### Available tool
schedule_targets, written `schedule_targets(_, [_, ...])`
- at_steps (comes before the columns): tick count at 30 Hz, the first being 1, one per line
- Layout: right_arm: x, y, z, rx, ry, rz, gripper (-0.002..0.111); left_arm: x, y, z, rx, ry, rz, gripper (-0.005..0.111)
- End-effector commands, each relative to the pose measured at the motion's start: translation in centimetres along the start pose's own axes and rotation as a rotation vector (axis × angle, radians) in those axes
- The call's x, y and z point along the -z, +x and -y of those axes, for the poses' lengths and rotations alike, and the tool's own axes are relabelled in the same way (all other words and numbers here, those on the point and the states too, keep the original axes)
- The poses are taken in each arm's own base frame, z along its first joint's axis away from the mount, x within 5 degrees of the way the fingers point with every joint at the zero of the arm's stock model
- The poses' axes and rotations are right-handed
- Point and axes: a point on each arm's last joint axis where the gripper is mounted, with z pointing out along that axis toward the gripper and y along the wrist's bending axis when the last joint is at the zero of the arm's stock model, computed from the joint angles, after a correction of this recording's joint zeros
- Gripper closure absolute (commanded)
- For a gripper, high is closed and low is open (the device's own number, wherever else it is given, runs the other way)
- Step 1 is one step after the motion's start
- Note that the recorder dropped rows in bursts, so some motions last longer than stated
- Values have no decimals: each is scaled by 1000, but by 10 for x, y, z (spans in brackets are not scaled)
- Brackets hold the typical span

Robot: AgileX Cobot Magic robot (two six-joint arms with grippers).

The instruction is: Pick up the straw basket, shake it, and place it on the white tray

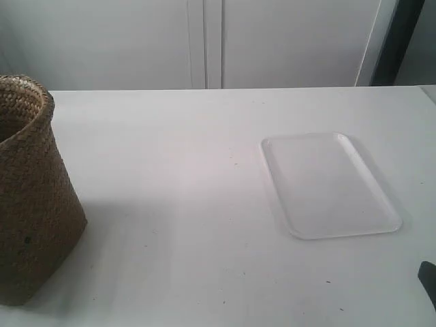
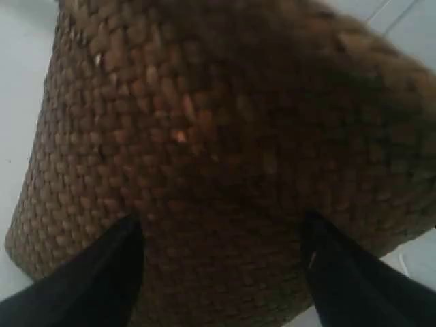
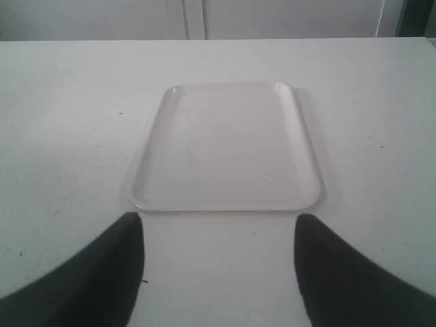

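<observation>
Left wrist view: left gripper (image 2: 221, 219) spread wide, close before the straw basket's (image 2: 225, 122) woven wall; contact not determinable. Right gripper (image 3: 218, 221) likewise spread, holding nothing, short of the white tray (image 3: 225, 146). Basket stands upright at the table's (image 1: 170, 170) near left; tray lies farther, right of centre, well apart.

Rough woven straw basket (image 1: 34, 204); glossy plastic tray (image 1: 330, 187)

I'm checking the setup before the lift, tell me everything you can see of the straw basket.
The straw basket is brown, tightly woven, with a thick braided round rim and its open mouth up. It stands on the white table at the exterior view's left edge, partly cut off, well apart from the white tray. The left gripper is open, spread close to its side wall; contact cannot be told.
</observation>
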Motion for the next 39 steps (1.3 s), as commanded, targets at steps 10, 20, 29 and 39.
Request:
schedule_targets(10, [0, 0, 0, 0, 2, 5, 48, 10, -13, 25, -289, 142, -41, 38])
schedule_targets(20, [0, 0, 0, 0, 2, 5, 48, 48, -79, 78, -32, 460, 316, 38])
schedule_targets(29, [0, 0, 0, 0, 2, 5, 48, 64, -104, 84, -28, 416, 453, 38])
schedule_targets(39, [0, 0, 0, 0, 2, 5, 48, 10, -138, 140, -206, 447, 105, 39])
